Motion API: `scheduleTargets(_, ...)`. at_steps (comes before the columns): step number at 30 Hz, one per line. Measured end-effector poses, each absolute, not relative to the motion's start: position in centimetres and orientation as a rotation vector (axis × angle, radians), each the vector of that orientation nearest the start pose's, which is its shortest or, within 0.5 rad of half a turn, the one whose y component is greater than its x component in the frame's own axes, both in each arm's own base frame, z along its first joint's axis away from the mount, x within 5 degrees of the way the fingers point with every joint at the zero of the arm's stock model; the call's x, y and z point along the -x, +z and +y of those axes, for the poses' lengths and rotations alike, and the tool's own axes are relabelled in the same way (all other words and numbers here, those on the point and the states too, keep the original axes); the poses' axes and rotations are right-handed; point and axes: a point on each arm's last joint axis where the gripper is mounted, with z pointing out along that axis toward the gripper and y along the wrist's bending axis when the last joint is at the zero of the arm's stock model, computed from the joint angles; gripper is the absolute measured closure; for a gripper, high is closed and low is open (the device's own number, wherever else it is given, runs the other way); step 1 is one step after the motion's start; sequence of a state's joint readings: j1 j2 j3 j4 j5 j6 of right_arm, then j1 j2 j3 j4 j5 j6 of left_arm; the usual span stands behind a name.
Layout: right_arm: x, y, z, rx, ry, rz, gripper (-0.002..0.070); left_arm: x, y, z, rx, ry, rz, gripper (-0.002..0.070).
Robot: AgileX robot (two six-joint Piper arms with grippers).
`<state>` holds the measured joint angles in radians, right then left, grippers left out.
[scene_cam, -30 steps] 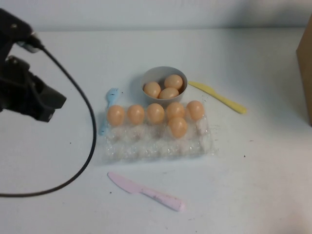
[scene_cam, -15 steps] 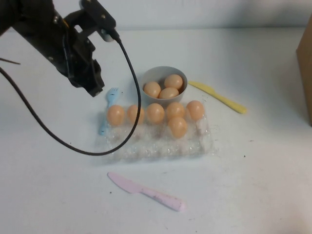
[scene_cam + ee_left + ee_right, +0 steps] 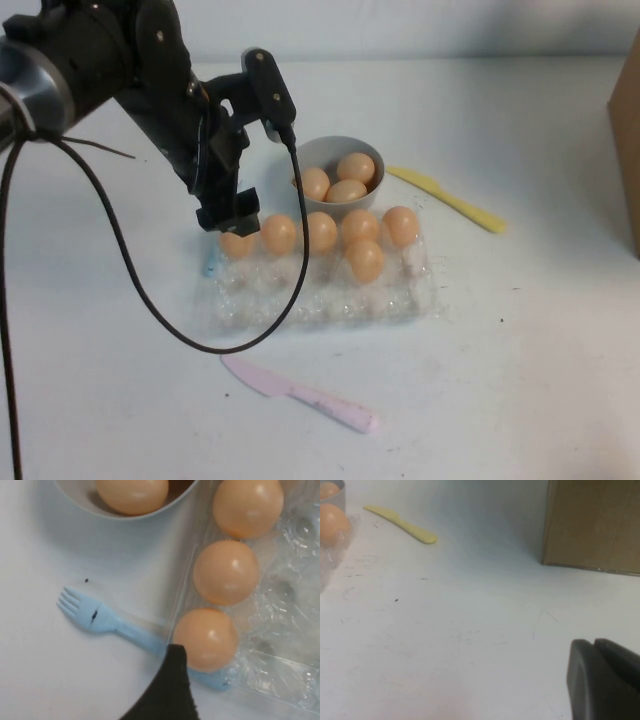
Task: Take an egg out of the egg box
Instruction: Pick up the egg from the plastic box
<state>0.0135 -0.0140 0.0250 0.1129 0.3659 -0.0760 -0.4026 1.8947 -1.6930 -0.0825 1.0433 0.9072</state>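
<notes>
The clear plastic egg box (image 3: pixel 330 300) lies mid-table. Five orange-tan eggs fill its back row and one (image 3: pixel 365 260) sits in the second row. My left gripper (image 3: pixel 228 215) hangs over the box's left end, just above the leftmost egg (image 3: pixel 237 245). In the left wrist view one black finger (image 3: pixel 172 680) stands beside that egg (image 3: pixel 206 639), on its outer side, with nothing between the jaws; the gripper is open. My right gripper (image 3: pixel 594 642) is shut and empty, low over bare table, out of the high view.
A grey bowl (image 3: pixel 310 152) with three eggs stands behind the box. A blue fork (image 3: pixel 95 617) lies at the box's left end, a yellow knife (image 3: pixel 450 200) at the back right, a pink knife (image 3: pixel 300 395) in front. A cardboard box (image 3: pixel 628 140) stands at the right edge. The arm's cable (image 3: pixel 150 300) loops over the table.
My left arm has swung from the far left of the table over to the egg box's left end and come down over the leftmost egg. The eggs have not moved.
</notes>
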Motion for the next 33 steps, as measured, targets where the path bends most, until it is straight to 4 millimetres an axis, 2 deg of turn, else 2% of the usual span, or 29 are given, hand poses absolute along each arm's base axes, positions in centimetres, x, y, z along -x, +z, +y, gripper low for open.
scheduleTargets(14,-5.3,17.3,0.4,0.013,0.067,1.859,0.0694,-39.6,24.5,-17.3,-1.826,0.088,2.124,0.0043)
scheduleTargets(24,-5.3,17.3,0.4,0.013,0.067,1.859,0.0694,-40.3,24.3,-16.5,-1.811,0.132,2.12,0.0043)
scheduleTargets(33,-5.3,17.3,0.4,0.013,0.067,1.859,0.0694,-41.2,22.4,-16.9,-1.792,0.105,2.125,0.0043)
